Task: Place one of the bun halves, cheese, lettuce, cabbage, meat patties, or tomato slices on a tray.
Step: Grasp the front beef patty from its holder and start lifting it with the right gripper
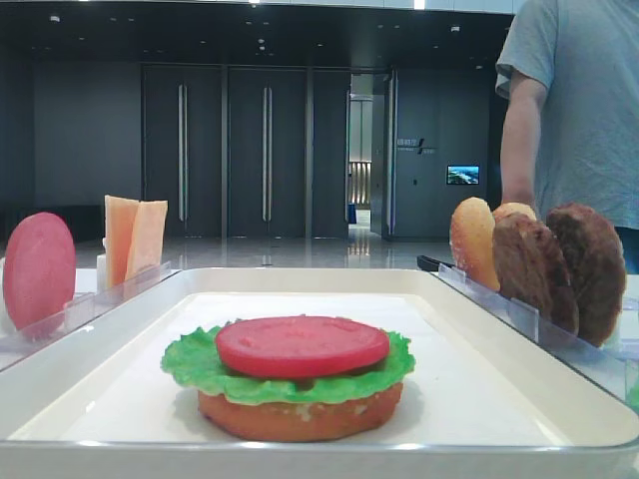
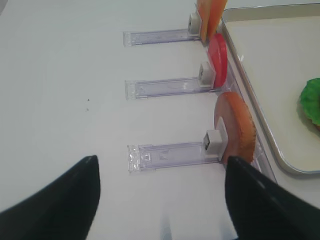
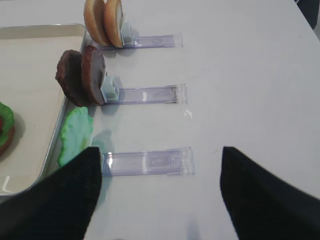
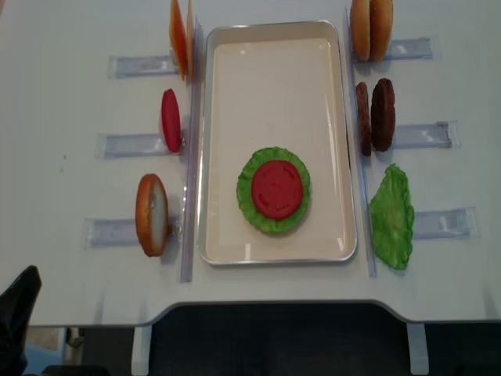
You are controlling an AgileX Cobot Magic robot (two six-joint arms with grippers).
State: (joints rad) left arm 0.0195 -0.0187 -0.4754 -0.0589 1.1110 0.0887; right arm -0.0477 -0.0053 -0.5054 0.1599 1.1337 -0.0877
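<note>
Stack seen on tray (image 4: 274, 47), near end: bun half (image 1: 300, 414) at bottom, lettuce (image 4: 249, 197) over it, tomato slice (image 4: 276, 188) on top. Meat patties (image 4: 376, 115) held upright in rack right of tray. Right gripper (image 3: 160, 192) part open, nothing held. Left gripper (image 2: 160, 200) spread wide, unloaded.

Even, bright overhead light; soft short shadows. Glare streaks on tray (image 1: 329, 281) rim at 6 o'clock. Background hall dim. Wrist views: near black fingers (image 3: 60, 200) blurred, edges soft.
</note>
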